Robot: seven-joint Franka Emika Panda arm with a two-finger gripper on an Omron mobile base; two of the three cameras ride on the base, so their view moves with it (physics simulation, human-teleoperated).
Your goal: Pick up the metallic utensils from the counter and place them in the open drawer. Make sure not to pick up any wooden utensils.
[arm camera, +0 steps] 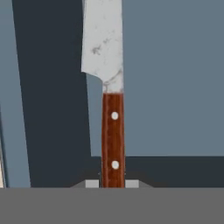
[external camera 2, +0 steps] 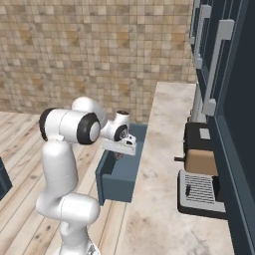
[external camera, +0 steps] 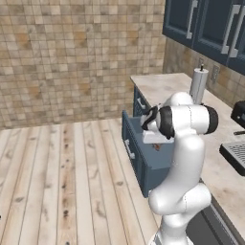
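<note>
My jaws [arm camera: 113, 183] are clamped on the butt end of the knife [arm camera: 113, 131], pinching its reddish-brown riveted handle; the silver-grey blade runs straight out ahead of me. It looks stiff and light, and the wooden grip should be less slippery than the blade, so I judge the handle the right place to hold. Below the blade lies the slate-blue floor of the open drawer [external camera: 143, 162], pulled out from the front edge of the table [external camera 2: 164, 144].
</note>
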